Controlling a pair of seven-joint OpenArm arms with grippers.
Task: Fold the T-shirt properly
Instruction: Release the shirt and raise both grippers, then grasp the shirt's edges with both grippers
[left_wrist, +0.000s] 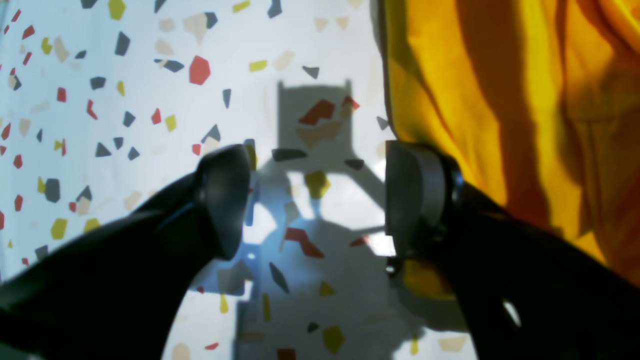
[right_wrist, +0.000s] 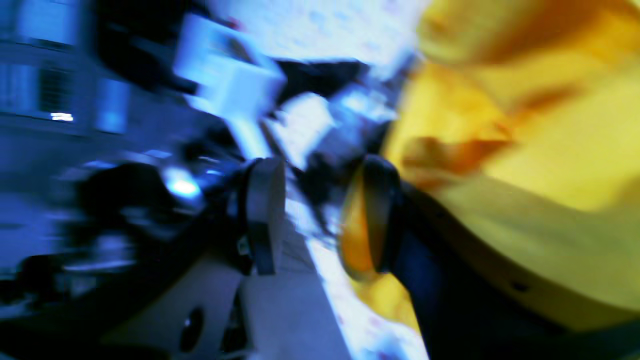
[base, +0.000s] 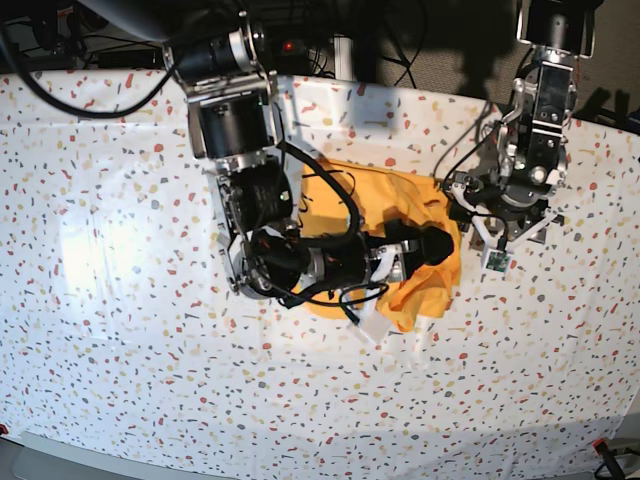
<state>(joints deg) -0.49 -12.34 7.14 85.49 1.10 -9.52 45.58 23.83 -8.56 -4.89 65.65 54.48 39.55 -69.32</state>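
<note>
In the left wrist view the left gripper (left_wrist: 317, 200) fills the foreground, its two dark fingers spread wide with nothing between them but the speckled tablecloth (left_wrist: 150, 100) and their own shadow; just beyond its right finger hangs the edge of the T-shirt (left_wrist: 500, 100), mustard-yellow and creased in long folds. The right wrist view is heavily blurred; the right gripper (right_wrist: 315, 215) shows its jaws partly apart, with yellow fabric against the inner face of one finger, yet whether it pinches the cloth I cannot tell. Farther off, in the base view, the shirt (base: 420, 215) lies mostly flat in a roughly folded rectangle near the middle of the table (base: 100, 250); the right arm reaches across it, its gripper (base: 432, 247) over the far side of the cloth; the left gripper (base: 497, 222) hovers just beside the shirt's edge.
</note>
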